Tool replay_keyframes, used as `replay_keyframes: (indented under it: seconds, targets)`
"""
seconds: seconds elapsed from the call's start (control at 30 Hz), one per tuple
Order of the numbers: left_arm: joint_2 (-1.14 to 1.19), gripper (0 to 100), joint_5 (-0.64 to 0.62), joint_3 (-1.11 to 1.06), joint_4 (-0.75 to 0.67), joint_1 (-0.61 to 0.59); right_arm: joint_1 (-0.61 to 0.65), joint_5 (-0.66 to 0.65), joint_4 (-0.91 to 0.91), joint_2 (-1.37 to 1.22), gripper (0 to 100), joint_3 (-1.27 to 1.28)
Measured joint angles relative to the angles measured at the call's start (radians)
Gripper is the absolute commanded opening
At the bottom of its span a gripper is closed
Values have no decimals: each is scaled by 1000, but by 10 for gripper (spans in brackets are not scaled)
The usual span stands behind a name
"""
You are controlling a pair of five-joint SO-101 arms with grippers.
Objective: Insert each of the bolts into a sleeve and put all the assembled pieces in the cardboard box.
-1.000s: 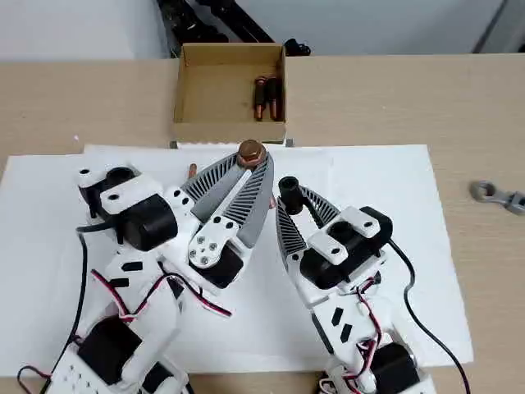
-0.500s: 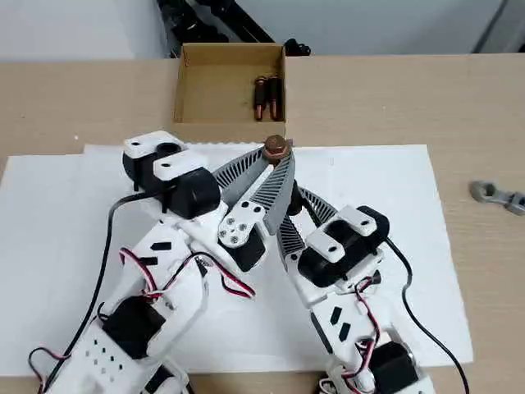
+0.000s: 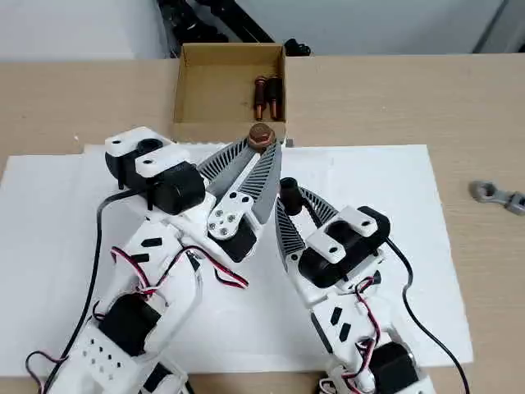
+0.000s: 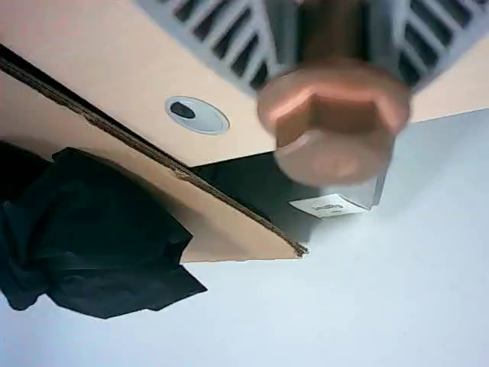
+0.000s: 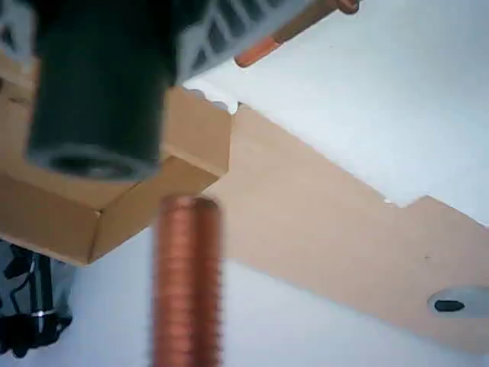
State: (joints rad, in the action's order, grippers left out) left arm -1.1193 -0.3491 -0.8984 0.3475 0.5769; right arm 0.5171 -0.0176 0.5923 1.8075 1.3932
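Copper bolt [image 3: 260, 135], head up, pinched just under the head between the grey ribbed fingers of the left gripper [image 3: 260, 148], right at the near wall of the cardboard box [image 3: 221, 131] and close to that wall's corner on the right arm's side. From above, head overlapping the wall's outer edge; over the rim or just short of it, cannot tell. Threaded shank [image 5: 187, 283] hanging straight down in front of the box's corner in the right wrist view.

Black sleeve [image 3: 289, 189] upright, clamped between the fingertips of the right gripper [image 3: 291, 199], short of the box's near wall and apart from the bolt, on its near side.

Inside the box, two copper pieces [image 3: 267, 97] side by side along the wall on the right arm's side, pointing from near wall to far wall; bare cardboard floor from them across to the opposite wall.

Left arm stretched slantwise toward the box, wrist housing off toward the box's other near corner, fingers narrowing to a point at the bolt. Right arm shorter in its reach, gripper aimed at the box.

White sheet [image 3: 394, 230] under both arms, far edge meeting the box's near wall. Wooden table [image 3: 394, 98] around the box; metal wrench [image 3: 490, 194] well away from the box on the right arm's side. Black gear [image 3: 201, 20] just behind the box's far wall
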Motion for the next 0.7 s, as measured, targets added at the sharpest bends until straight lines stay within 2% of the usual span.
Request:
replay_keyframes:
  seconds: [0.4, 0.7]
  targets:
    - [144, 6, 0, 69, -38, -2, -2, 0, 0, 0, 8, 0]
    - [155, 6, -31, 71, -41, -2, 0, 0, 0, 0, 8, 0]
